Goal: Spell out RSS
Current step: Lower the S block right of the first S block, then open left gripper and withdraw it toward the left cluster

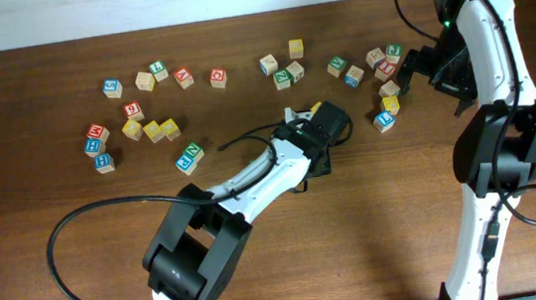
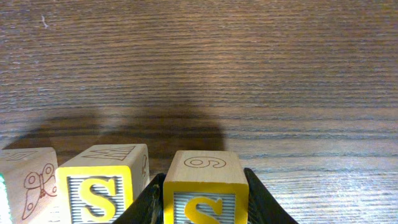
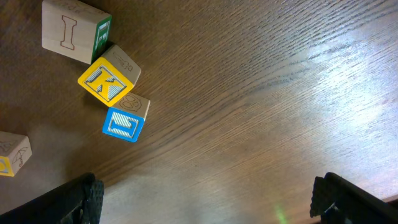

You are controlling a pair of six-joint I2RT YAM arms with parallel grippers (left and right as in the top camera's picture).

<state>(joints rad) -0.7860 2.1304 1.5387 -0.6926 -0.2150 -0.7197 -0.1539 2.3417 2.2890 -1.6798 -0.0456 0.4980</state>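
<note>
Held S cube: a wooden cube point(image 2: 205, 193) with a yellow-bordered face showing a yellow S. It sits between the fingers of the left tool, and its top face shows a 6 or 9 drawn in outline.
Left tool: point(image 2: 205, 210) closed on the held S cube, with a dark finger point(image 2: 260, 205) against each side. It is at the middle of the bench, at the end of the left arm.
Second S cube: point(image 2: 102, 190) just beside the held one, with the same kind of yellow S face turned the same way. A narrow gap, taken up by one finger, separates the two.
Green-edged cube: point(image 2: 25, 186) just beyond the second S cube in the same row. A butterfly outline shows on its side. Its front face is cut off by the frame edge, so the letter cannot be read.
Bench: dark wood grain point(image 1: 404, 206).
Right tool: point(image 3: 208, 202) jaws spread wide with nothing between them. It is above the bench on the right side, well apart from the row.
Near the right tool: a cube with an I point(image 3: 68, 31), a yellow K cube point(image 3: 106, 78) and a blue-faced cube point(image 3: 124, 121), each touching the next.
Other cubes: loose letter cubes point(image 1: 151, 77) scattered along the far part of the bench.
</note>
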